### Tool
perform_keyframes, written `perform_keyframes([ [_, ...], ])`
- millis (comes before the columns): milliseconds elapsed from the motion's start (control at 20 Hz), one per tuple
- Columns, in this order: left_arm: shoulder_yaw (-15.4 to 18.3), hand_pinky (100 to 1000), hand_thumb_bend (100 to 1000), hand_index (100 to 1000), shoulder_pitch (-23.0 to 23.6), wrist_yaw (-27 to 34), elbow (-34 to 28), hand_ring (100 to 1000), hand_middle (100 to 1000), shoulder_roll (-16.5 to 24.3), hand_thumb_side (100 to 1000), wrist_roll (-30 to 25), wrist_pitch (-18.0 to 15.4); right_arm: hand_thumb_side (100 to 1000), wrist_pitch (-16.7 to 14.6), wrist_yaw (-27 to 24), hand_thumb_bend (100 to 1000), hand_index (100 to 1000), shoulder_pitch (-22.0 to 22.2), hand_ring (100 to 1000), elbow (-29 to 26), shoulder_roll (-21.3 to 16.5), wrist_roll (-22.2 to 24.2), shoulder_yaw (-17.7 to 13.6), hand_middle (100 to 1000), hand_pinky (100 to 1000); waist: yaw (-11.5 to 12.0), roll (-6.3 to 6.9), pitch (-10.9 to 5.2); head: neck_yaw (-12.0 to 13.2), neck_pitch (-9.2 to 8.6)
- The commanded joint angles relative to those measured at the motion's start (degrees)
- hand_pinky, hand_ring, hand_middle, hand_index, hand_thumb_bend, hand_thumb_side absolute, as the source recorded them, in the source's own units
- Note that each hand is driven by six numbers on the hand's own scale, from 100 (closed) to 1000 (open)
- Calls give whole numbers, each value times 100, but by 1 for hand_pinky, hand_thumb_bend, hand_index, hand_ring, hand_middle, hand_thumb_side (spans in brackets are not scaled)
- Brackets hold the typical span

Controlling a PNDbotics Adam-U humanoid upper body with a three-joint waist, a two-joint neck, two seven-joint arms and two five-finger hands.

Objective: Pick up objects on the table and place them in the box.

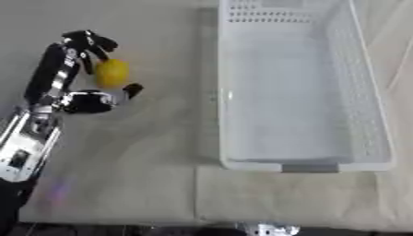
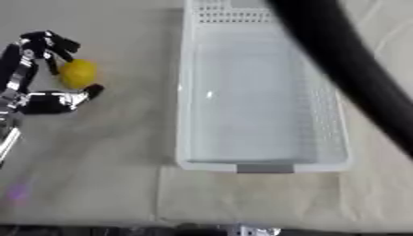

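So I've got my left hand (image 1: 77, 78) half open above the lemon (image 1: 112, 73), fingers curled over the far side and thumb below, on the table well left of the white box (image 1: 300, 87). Fingers look bent above it, not gripping it. Box looks empty. The dark blurred band on the right could be my right arm; no hand in view.
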Motion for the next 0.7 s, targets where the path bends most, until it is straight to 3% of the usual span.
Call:
perform_keyframes([
  [50, 105, 317, 594, 712, -131, -367, 21, 539, 576, 253, 403, 43, -74, 922, -2, -15, 100, 716, 57, 621, 86, -94, -15, 2, 673, 510, -6, 25, -54, -22, -31],
  [350, 174, 333, 627, 711, -339, -752, 40, 545, 582, 502, 380, 120, -114, 923, 3, 7, 100, 716, 63, 621, 86, -116, -37, 5, 673, 510, -28, 63, -62, -28, -32],
  [700, 204, 333, 607, 707, -347, -864, 51, 545, 580, 514, 394, 157, -124, 923, 4, 36, 100, 717, 46, 621, 86, -117, -55, 4, 673, 510, -45, 86, -45, -34, -9],
])
